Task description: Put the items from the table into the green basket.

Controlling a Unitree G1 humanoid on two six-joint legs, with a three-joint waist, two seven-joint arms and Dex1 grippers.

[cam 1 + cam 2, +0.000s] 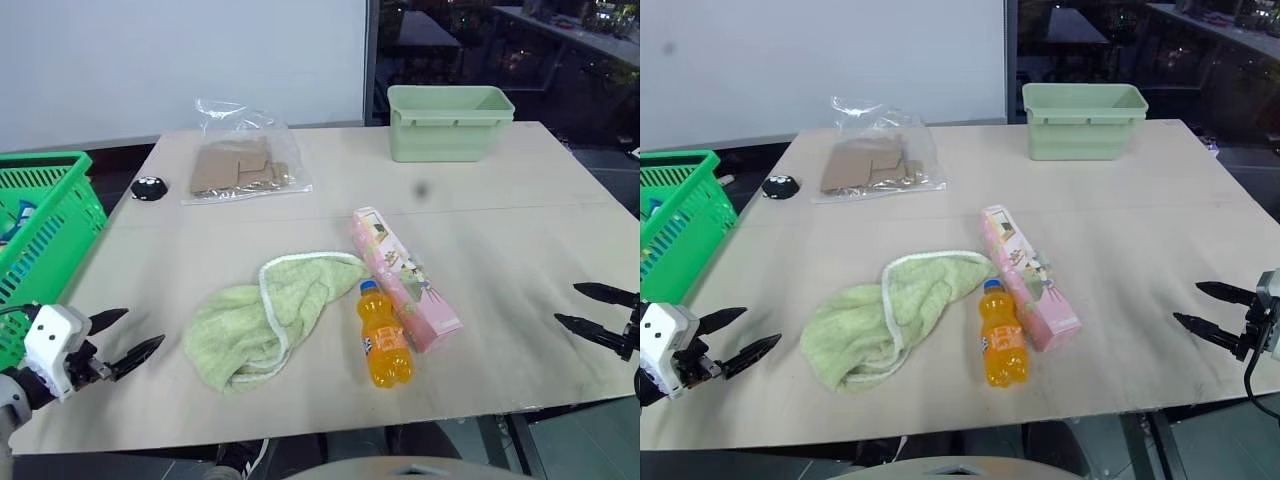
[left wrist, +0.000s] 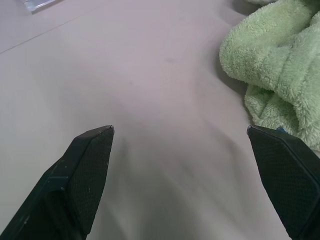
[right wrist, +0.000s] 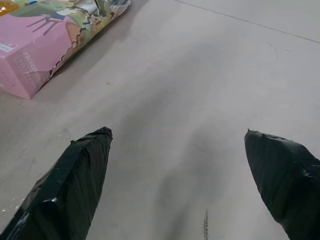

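You are at the very start of the job: nothing is picked up yet. The bottle [image 1: 384, 342] and the carton [image 1: 405, 280] both lie on the tabletop [image 1: 520, 210], near the front middle, and the basket [image 1: 40, 235] stands off the left edge of the tabletop, with something blue already inside it.

The left gripper [image 1: 122, 338] hangs over the front left corner with its jaws wide apart and nothing between them. The right gripper [image 1: 596, 308] is at the right edge, also with jaws wide apart and empty. Both are well apart from the two items.

For the next move you must choose an item and an arm. I think the bottle is the easier first target: bring one gripper over it, turn the jaws across its body, lower and close. The bottle lies on its side, so it may roll when one finger touches it first. It also lies just beside the carton, perhaps touching it, so there is little room for a finger on that side.

The bottle is small, orange, with a blue cap pointing away from you. The carton is long, narrow and pink, with printed pictures on top, and lies diagonally. A green towel [image 1: 265, 315] lies just left of the bottle; keep the fingers away from it. The mint tub [image 1: 448, 120] at the far side is not your goal.
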